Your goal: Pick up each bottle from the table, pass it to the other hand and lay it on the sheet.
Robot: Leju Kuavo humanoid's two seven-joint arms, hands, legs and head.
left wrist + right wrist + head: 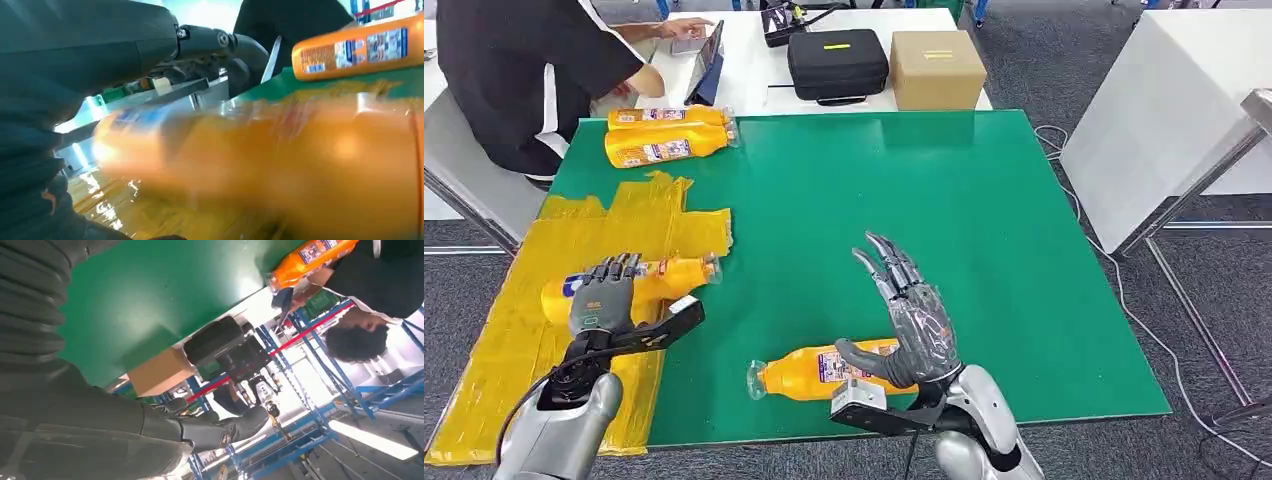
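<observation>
An orange bottle (674,278) lies on its side on the yellow sheet (514,330), cap toward the table's middle. My left hand (602,295) lies over its base end with the fingers stretched out; in the left wrist view a gap shows between the fingers (210,40) and the blurred bottle (300,160). A second orange bottle (809,372) lies near the front edge of the green table (904,200). My right hand (909,320) hovers at its base end, fingers spread upward, thumb just over the bottle. Two more bottles (666,118) (664,148) lie at the far left.
A person in black (524,60) sits at the far left corner, beside the two far bottles. Behind the green table, a white table carries a black case (837,62) and a cardboard box (936,68). Another white table (1164,110) stands on the right.
</observation>
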